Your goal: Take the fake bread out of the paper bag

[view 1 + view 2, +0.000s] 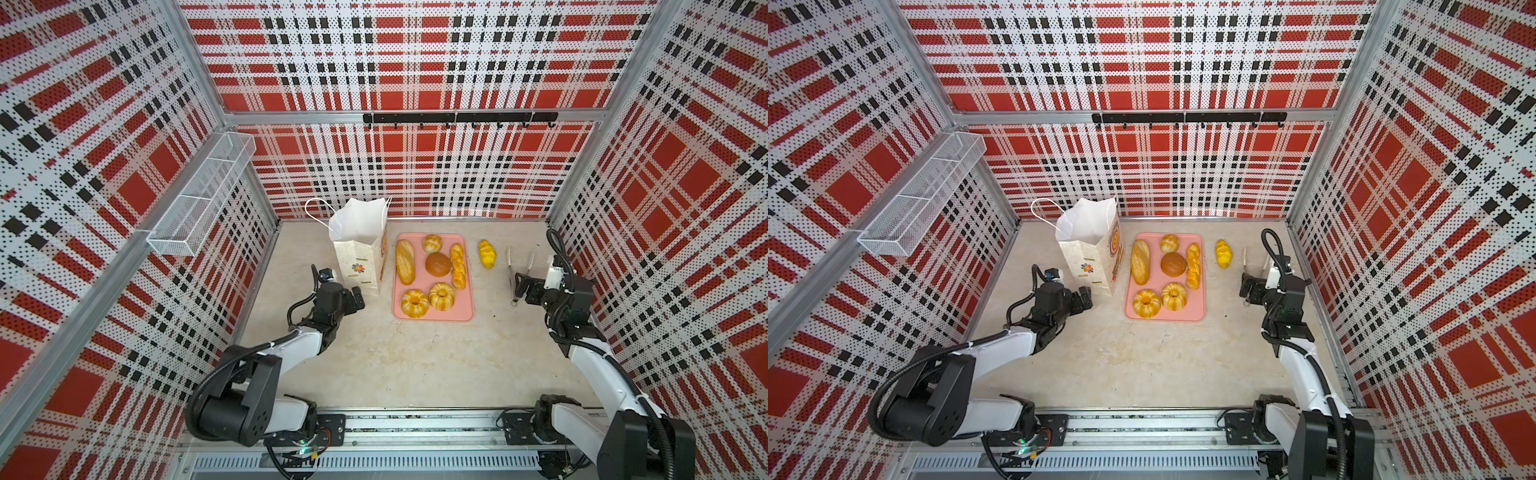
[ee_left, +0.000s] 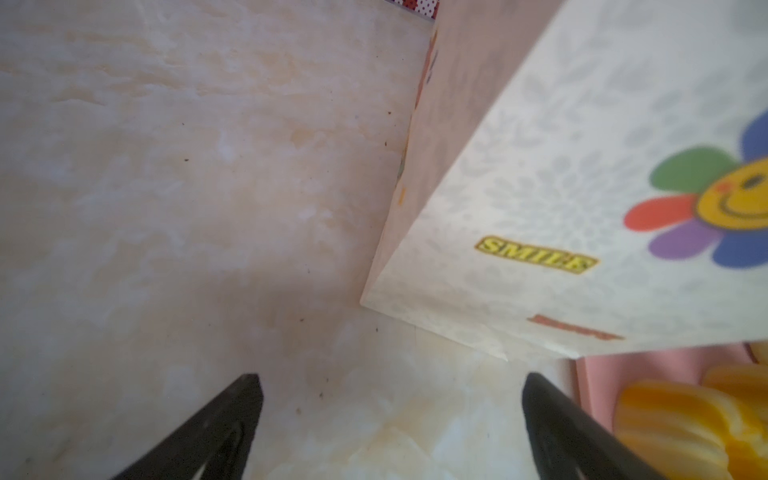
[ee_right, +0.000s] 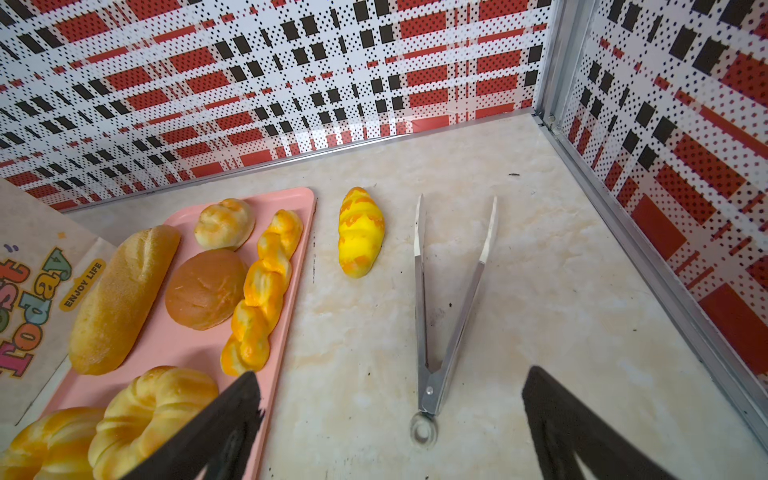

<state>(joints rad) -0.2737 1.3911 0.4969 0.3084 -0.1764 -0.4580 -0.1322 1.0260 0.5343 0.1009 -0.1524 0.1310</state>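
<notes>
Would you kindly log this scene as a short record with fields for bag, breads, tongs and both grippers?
bag: upright, left of tray, inside hidden
tray: loaf, roll, bun, braid, rings on it
croissant: on table between tray and tongs
tongs: lying spread on table
left gripper: open, empty, beside bag's base
right gripper: open, empty, near tongs' hinge end

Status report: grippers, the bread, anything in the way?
Left gripper open, empty, beside bag. Right gripper open, empty, near tongs. Six breads on tray, croissant on table. Bag inside hidden.
</notes>
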